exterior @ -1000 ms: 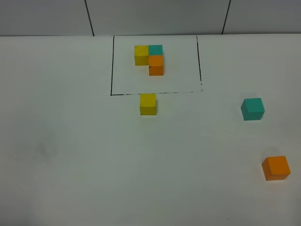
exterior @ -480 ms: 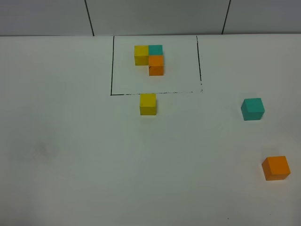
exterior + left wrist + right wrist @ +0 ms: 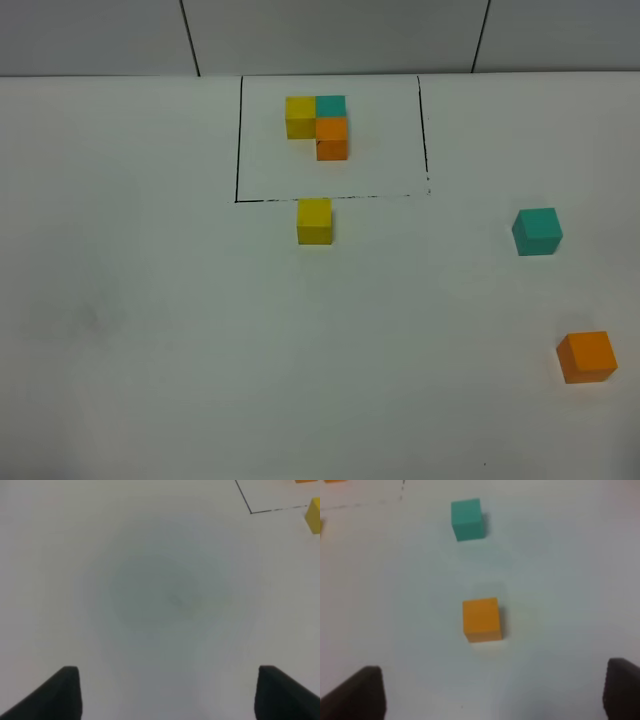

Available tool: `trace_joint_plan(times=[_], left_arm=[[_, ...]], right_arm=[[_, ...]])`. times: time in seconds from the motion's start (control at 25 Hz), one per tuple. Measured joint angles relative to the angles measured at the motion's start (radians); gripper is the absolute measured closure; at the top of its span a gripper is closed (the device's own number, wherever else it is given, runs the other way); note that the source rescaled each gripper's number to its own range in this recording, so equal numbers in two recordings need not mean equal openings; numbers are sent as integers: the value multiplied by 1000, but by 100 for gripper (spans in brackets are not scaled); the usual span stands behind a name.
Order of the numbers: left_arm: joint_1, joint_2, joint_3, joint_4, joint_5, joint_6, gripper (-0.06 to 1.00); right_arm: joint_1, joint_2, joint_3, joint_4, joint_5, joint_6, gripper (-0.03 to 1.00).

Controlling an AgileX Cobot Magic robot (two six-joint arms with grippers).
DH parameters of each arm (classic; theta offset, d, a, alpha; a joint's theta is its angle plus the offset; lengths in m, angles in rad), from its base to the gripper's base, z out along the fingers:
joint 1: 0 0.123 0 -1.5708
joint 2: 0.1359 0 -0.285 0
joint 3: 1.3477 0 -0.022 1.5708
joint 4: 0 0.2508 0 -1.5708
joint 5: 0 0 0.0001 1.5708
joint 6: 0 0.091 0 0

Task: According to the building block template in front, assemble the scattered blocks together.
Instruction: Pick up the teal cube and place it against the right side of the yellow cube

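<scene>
Assembly is at zero: yellow cube sits just near of far-ctr template, teal cube & orange cube well apart on right, left gripper & right gripper w/ jaws apart, empty.

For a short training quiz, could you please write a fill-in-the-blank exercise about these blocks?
The loose cube nearest the black frame is ___.
In the template, the corner cube is ___.
The block closest to the right claw is ___.
Answers: yellow; teal; orange.
</scene>
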Motion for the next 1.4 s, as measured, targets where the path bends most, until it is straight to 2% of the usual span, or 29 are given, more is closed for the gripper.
trace_joint_plan(times=[0.24,0.36,0.6,0.84,1.08,1.4], left_arm=[[0,0,0,1,0,0,30],[0,0,0,1,0,0,30],[0,0,0,1,0,0,30],[0,0,0,2,0,0,30],[0,0,0,2,0,0,30],[0,0,0,2,0,0,30]], right_arm=[[0,354,-102,0,-17,1,4],[0,594,-180,16,-48,-17,1],[0,1003,-332,82,-200,-82,0],[0,1295,-451,89,-312,-131,0],[3,1500,-579,91,-328,-173,1],[43,1649,-683,85,-329,-178,5]])
